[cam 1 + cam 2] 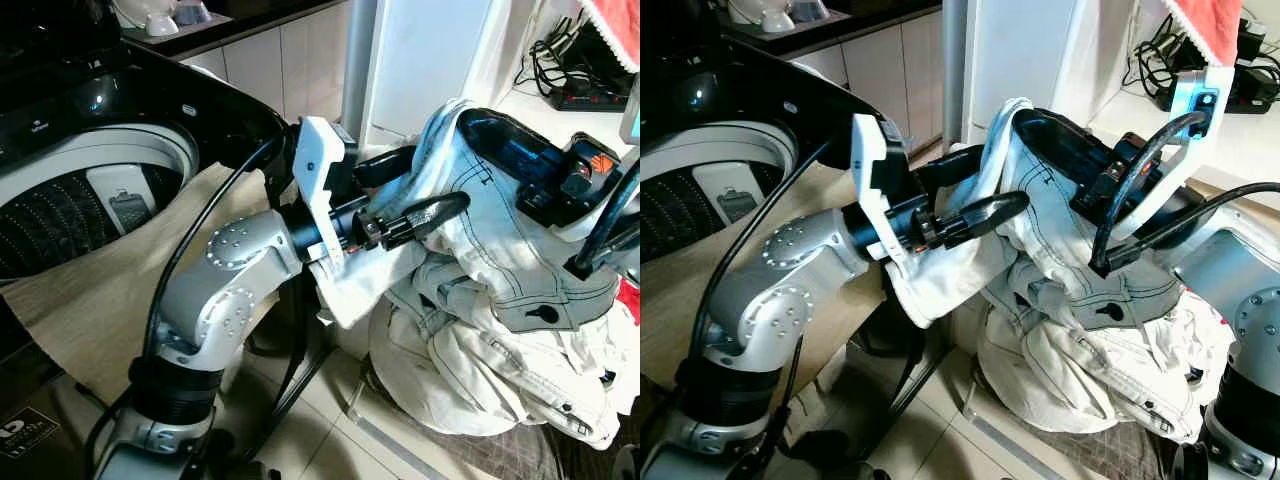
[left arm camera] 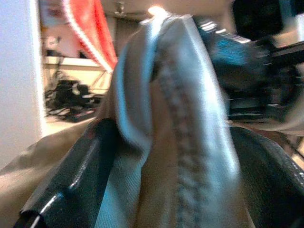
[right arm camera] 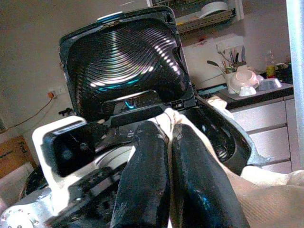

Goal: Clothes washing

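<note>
- The washing machine (image 1: 120, 130) stands at the robot's left, a black top-loader. In the right wrist view its lid (image 3: 124, 57) is raised upright behind the opening.
- The drum (image 1: 60, 215) is open, with dark ribbed walls under a pale ring; whether anything lies inside cannot be told.
- A beige cloth (image 1: 110, 290) hangs over the front rim of the machine, just behind the left arm.
- The left gripper (image 1: 412, 190) reaches out from the left arm's white wrist bracket toward the laundry. Its two black fingers (image 2: 71, 185) are wide open around a seam of the white garment (image 1: 440, 200), with the fabric loose between them in the left wrist view.
- The white garment, pale denim with dark stitching, is held up in the air by the right gripper, in front of the machine's right front corner. Its lower part hangs down into the laundry pile (image 1: 500, 370).
- The laundry pile is a heap of white and grey clothes low at the robot's right front, over the tiled floor (image 1: 320, 440).
- The right gripper (image 1: 1035, 125) comes in from the right, over the top of the garment. Its fingers (image 3: 142, 180) are closed together with a fold of the white fabric pinched between them.
- A red cloth (image 1: 1205, 25) hangs at the upper right, above a white counter (image 1: 1240, 130) with black cables.
</note>
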`<state>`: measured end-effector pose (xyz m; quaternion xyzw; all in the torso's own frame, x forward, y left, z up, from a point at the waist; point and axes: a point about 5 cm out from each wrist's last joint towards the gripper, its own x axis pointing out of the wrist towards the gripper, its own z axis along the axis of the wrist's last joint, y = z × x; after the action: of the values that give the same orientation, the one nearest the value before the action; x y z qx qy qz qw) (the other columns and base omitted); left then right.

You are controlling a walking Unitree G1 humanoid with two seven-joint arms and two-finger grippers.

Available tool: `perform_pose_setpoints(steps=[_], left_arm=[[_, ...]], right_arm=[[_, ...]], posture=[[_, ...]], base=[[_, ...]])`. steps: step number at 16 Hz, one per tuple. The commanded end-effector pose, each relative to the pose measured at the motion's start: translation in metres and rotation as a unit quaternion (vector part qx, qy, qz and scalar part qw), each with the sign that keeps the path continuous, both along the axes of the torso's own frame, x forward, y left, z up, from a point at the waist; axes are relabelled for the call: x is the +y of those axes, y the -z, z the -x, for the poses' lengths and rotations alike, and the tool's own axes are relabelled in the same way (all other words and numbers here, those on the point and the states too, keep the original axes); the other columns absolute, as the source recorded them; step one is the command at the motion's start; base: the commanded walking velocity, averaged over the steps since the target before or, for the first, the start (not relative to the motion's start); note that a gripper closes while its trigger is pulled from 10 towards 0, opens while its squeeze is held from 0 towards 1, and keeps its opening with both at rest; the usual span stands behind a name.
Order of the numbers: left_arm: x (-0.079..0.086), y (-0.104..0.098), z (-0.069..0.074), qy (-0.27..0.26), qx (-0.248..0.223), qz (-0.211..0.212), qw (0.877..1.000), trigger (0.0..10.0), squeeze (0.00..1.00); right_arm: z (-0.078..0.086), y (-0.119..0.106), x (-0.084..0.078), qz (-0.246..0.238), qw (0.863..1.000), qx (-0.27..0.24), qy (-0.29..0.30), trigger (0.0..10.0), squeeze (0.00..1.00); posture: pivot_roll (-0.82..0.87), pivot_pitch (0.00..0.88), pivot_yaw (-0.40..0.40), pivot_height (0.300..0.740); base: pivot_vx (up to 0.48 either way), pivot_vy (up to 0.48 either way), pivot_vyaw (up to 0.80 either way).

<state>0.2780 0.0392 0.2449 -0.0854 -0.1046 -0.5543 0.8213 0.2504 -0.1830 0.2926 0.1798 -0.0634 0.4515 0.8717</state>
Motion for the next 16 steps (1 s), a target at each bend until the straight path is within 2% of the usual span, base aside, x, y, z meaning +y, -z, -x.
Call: perform_pose_setpoints(steps=[1,2,3,16], left_arm=[[-0.001,0.0022,-0.0049,-0.021,0.005,-0.007,1.0,0.8,0.0],[-0.0006,0.002,-0.0061,-0.027,0.005,-0.005,1.0,0.8,0.0],[0.0012,0.0006,-0.0089,-0.04,0.007,0.003,0.999,0.0,0.0],[0.0051,0.0033,-0.0063,-0.041,0.007,0.0,0.999,0.0,0.0]], right_arm=[[0.0079,-0.0086,0.0065,0.0,0.999,-0.028,-0.02,0.0,0.0],[0.008,-0.0083,0.0067,0.0,0.999,-0.027,-0.02,0.0,0.0],[0.0085,-0.0073,0.0078,0.002,0.999,-0.026,-0.018,0.0,0.0],[0.0098,-0.0006,0.0135,0.013,1.0,-0.017,-0.011,0.0,0.0]], posture=[[-0.12,0.0,0.003,0.74],[-0.12,0.0,0.004,0.74],[-0.12,0.0,0.004,0.74],[-0.11,0.0,0.005,0.74]], base=[[0.0,0.0,0.0],[0.0,0.0,0.0],[0.0,0.0,0.0],[0.0,0.0,0.0]])
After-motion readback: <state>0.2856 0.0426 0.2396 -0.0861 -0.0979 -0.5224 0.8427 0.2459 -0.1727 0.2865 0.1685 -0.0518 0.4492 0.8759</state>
